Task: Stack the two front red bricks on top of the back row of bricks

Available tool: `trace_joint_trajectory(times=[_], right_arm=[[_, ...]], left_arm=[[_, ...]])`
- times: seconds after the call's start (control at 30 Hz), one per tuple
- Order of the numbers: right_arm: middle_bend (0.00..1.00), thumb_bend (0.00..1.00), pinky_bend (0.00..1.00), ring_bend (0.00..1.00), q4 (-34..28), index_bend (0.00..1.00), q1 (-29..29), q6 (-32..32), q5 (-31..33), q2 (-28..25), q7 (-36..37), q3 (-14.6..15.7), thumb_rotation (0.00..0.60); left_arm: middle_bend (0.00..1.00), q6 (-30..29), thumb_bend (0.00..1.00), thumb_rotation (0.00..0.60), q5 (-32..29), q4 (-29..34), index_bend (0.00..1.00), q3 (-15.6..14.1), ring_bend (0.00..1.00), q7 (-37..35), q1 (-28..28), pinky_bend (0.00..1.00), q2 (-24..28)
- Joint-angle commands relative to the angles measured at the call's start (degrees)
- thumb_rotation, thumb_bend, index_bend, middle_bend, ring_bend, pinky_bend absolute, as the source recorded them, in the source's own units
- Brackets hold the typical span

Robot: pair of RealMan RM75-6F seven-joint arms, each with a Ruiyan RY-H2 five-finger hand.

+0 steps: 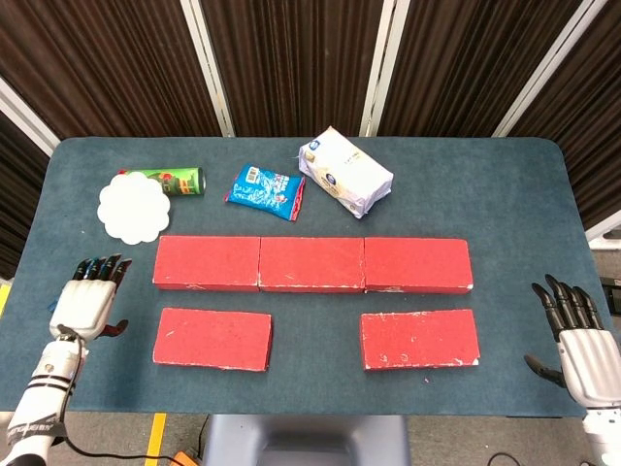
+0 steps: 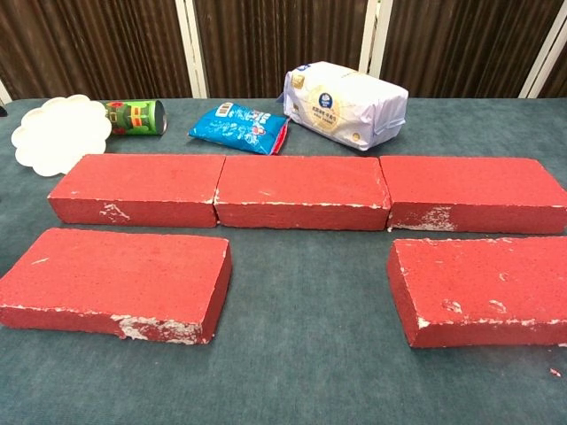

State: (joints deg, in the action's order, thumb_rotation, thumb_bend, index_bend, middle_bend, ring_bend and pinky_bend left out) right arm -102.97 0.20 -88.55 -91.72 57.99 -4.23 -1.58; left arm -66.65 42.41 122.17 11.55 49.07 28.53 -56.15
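Two front bricks, left and right, flat on the table, well apart, just before the back row of three laid end to end: a level base for stacking. Not yet lifted. Left hand released, fingers apart, beside the left brick. Right hand released, holding nothing, at the table's right edge. Beyond the row: plate, can, blue packet, white pack.

Head view: set high above the near edge of the dark blue-green cloth-covered table, looking steeply down, taking in all four edges. Chest view: set low and close at the near edge, facing the far edge. Shared: the flat red rectangular bricks and the far-edge clutter.
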Motion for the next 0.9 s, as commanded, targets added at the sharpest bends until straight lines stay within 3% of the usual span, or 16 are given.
trace_joint_trajectory(times=[0.03,0.17,0.47,0.67,0.9], right_arm=[[0.0,0.0,0.0,0.01,-0.07,0.16,0.1,0.14,0.03,0.02,-0.04,0.04,0.6],[0.0,0.0,0.0,0.01,0.06,0.16,0.2,0.3,0.48,0.09,-0.01,-0.1,0.6],[0.0,0.0,0.0,0.01,0.08,0.16,0.57,0.96,0.72,0.34,-0.44,-0.06,0.6],[0.0,0.0,0.0,0.01,0.16,0.16,0.98,1.77,1.18,0.57,-0.94,-0.06,0.6],[0.0,0.0,0.0,0.01,0.32,0.16,1.0,1.63,1.49,0.58,-0.53,-0.18,0.6]], left_arm=[[0.0,-1.95,0.01,0.6,-8.29,3.96,0.0,0.52,0.0,5.48,5.72,0.07,0.54],[0.0,-2.73,0.0,0.6,-12.39,6.52,0.0,-0.67,0.0,7.54,8.52,0.07,0.21],[0.0,-6.6,0.0,0.6,-14.39,9.53,0.0,-3.31,0.0,10.85,11.68,0.07,-2.55],[0.0,-13.4,0.0,0.6,-22.18,10.78,0.0,-4.12,0.0,15.66,16.3,0.07,-9.89],[0.0,-18.75,0.0,0.6,-25.08,9.95,0.0,-4.8,0.0,18.28,19.4,0.05,-14.9]])
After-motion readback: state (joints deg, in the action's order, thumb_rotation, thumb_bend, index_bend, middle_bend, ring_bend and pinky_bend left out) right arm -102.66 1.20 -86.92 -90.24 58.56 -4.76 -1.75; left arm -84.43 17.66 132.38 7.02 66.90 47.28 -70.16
